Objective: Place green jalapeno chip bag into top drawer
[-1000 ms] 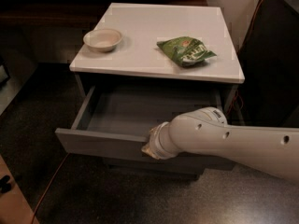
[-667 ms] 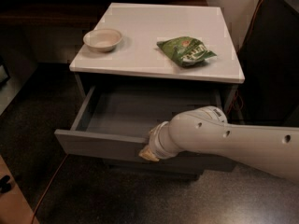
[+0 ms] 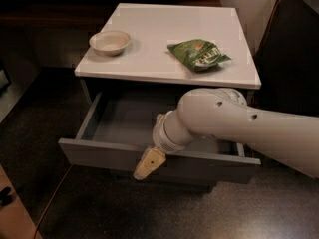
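Observation:
The green jalapeno chip bag [image 3: 199, 54] lies flat on the white cabinet top [image 3: 164, 29], right of centre. The top drawer [image 3: 124, 126] is pulled open below it; its grey inside shows nothing in it. Its flat front [image 3: 99, 155] faces me. My gripper [image 3: 148, 164] hangs at the end of the thick white arm [image 3: 239, 126], right at the drawer's front plank near its middle. It is far below the bag and holds nothing that I can see. The arm hides the right part of the drawer's inside.
A beige round bowl [image 3: 110, 42] stands on the left of the cabinet top. The floor [image 3: 99, 208] around is dark and speckled. An orange cable [image 3: 50, 203] runs over it at the lower left. A dark wall or panel [image 3: 294, 49] stands to the right.
The gripper has shifted up and slightly left along the drawer front. The drawer, bag and bowl have not moved.

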Controlling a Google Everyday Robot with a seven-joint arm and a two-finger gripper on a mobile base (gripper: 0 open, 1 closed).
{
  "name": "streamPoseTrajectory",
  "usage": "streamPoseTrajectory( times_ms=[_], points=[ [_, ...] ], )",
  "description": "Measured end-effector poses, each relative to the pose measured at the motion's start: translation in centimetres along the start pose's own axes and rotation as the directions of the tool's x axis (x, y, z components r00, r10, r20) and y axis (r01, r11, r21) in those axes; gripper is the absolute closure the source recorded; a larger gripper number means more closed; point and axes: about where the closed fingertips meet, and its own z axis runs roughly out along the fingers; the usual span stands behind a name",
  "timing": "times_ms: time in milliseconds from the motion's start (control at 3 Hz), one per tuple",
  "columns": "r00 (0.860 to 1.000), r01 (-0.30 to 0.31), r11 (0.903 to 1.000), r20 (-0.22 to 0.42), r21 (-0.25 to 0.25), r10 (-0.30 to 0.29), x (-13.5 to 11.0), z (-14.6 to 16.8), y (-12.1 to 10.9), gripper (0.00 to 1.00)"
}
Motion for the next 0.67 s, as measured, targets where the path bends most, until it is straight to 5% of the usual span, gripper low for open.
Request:
streamPoseTrajectory(
  times_ms=[667],
  points=[
    [0.999,0.006,1.0,0.05,-0.007,-0.006,-4.5,-6.1,-4.5,0.0]
  ],
)
